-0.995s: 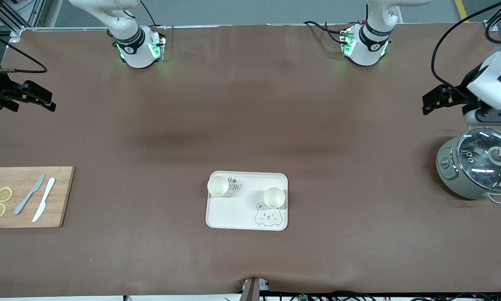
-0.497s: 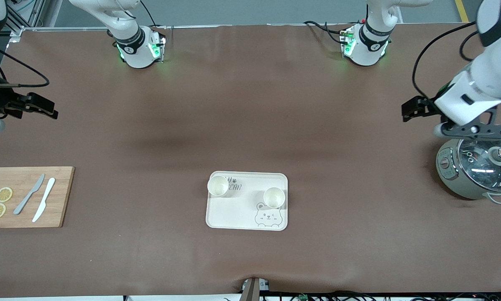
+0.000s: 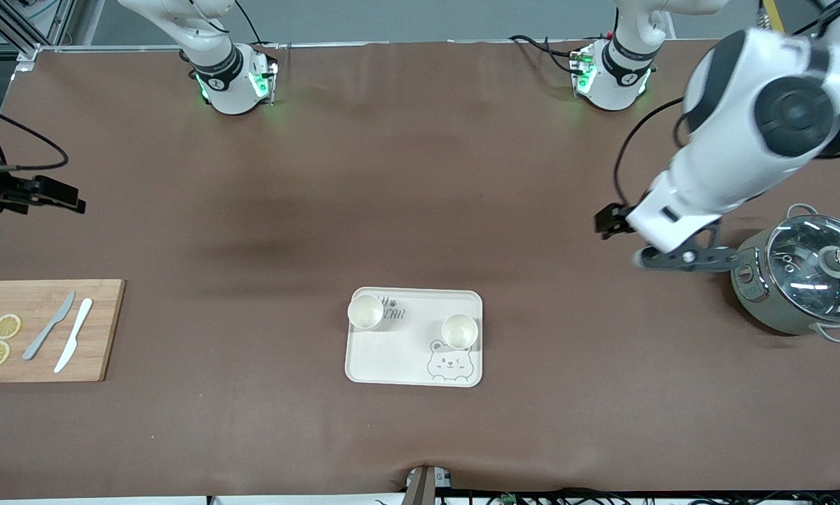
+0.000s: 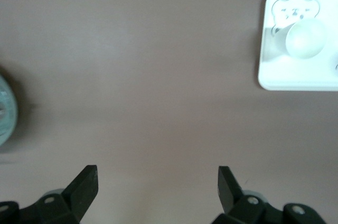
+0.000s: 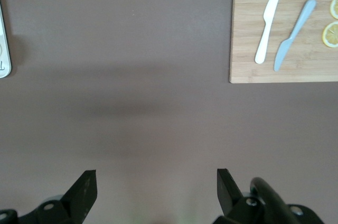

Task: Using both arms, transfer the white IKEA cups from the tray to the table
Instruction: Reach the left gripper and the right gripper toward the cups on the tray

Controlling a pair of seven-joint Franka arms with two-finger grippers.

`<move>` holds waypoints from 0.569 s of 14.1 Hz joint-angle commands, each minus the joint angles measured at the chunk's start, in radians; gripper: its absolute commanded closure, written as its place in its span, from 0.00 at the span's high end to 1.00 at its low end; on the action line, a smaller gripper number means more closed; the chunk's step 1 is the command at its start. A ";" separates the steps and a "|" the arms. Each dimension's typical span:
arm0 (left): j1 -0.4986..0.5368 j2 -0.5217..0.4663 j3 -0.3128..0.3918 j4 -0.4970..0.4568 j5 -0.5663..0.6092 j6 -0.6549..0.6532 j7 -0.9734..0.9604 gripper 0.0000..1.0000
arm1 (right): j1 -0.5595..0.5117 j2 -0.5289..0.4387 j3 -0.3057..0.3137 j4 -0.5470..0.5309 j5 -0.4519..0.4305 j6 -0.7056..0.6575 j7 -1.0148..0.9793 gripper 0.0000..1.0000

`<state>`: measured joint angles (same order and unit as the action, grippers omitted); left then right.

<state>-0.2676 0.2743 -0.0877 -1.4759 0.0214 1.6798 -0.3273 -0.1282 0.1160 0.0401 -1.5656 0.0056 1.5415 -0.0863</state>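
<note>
Two white cups stand upright on the cream bear-printed tray [image 3: 392, 351]: one [image 3: 365, 311] at the corner farther from the front camera toward the right arm's end, the other [image 3: 459, 331] by the bear print. My left gripper [image 3: 608, 222] is open and empty above bare table between the tray and the pot. Its wrist view shows the open gripper [image 4: 157, 182], the tray [image 4: 296, 78] and one cup [image 4: 305, 39]. My right gripper [image 3: 66, 196] is open and empty above bare table at the right arm's end; its wrist view shows the open gripper [image 5: 157, 182] and the tray's edge [image 5: 2, 39].
A bamboo cutting board [image 3: 104, 330] at the right arm's end holds a grey knife [image 3: 48, 326], a white knife [image 3: 73, 334] and two lemon slices [image 3: 7, 326]. A grey-green pot with a glass lid [image 3: 802, 280] stands at the left arm's end.
My left arm has swung from above the pot toward the table's middle, closer to the tray. My right gripper has shifted slightly toward the cutting board. The cups have not moved.
</note>
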 commanded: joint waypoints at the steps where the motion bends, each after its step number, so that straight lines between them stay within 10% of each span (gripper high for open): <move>1: -0.044 0.043 0.000 0.008 0.012 0.047 -0.071 1.00 | -0.007 0.080 0.011 0.030 0.016 0.028 -0.009 1.00; 8: -0.127 0.160 0.000 0.011 0.015 0.202 -0.236 1.00 | 0.065 0.208 0.012 0.022 0.050 0.143 0.107 1.00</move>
<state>-0.3883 0.4004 -0.0885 -1.4769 0.0214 1.8364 -0.5363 -0.0968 0.2991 0.0512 -1.5650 0.0437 1.6740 -0.0530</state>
